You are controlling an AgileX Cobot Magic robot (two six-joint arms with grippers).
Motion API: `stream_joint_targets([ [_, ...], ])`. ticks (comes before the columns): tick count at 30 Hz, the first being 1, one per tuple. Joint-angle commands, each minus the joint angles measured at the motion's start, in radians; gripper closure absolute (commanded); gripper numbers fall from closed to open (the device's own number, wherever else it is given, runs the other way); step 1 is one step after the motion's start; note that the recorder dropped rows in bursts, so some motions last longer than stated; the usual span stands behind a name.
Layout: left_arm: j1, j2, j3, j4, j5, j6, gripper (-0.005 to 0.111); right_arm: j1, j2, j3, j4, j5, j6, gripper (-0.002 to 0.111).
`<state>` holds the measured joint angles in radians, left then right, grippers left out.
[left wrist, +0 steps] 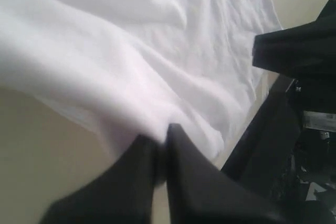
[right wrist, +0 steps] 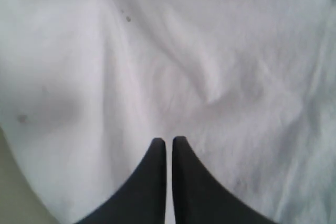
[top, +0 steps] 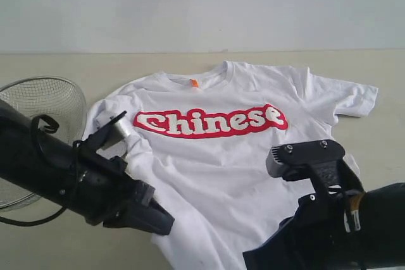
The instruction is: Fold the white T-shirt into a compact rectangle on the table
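Now we see the white T-shirt [top: 215,156] lying print-up on the table [top: 380,150], collar at twelve o'clock. The left gripper [left wrist: 161,129] pinches its edge at seven; the right gripper [right wrist: 169,142], jaws together, is over cloth at five.

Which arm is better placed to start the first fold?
Left, likely: the left gripper has its jaws shut at the white T-shirt's edge, fabric gathered at the tips. The right gripper sits shut over mid-fabric, holding no edge.

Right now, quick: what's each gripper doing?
Left gripper: closed, pinching the white T-shirt at its edge.
Right gripper: closed over the shirt; grip on fabric cannot be told.
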<state>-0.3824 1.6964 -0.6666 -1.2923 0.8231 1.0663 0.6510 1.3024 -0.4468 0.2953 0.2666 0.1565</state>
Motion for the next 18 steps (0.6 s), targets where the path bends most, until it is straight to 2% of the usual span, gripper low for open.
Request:
stream_joint_targets([
  [1, 0.000, -0.045, -0.043, 0.049, 0.011, -0.074, 0.102, -0.003, 0.068, 0.006, -0.014, -0.022, -0.008, 0.108],
  [11, 0.000, -0.035, -0.055, 0.059, -0.097, -0.072, 0.102, -0.003, 0.094, 0.006, -0.009, -0.046, -0.007, 0.108],
  [15, 0.000, 0.020, -0.055, -0.003, -0.102, 0.026, 0.102, -0.003, 0.094, 0.006, -0.002, -0.058, -0.006, 0.108],
  [18, 0.000, 0.075, -0.055, -0.111, -0.097, 0.152, 0.102, -0.003, 0.094, 0.006, 0.000, -0.062, -0.006, 0.108],
])
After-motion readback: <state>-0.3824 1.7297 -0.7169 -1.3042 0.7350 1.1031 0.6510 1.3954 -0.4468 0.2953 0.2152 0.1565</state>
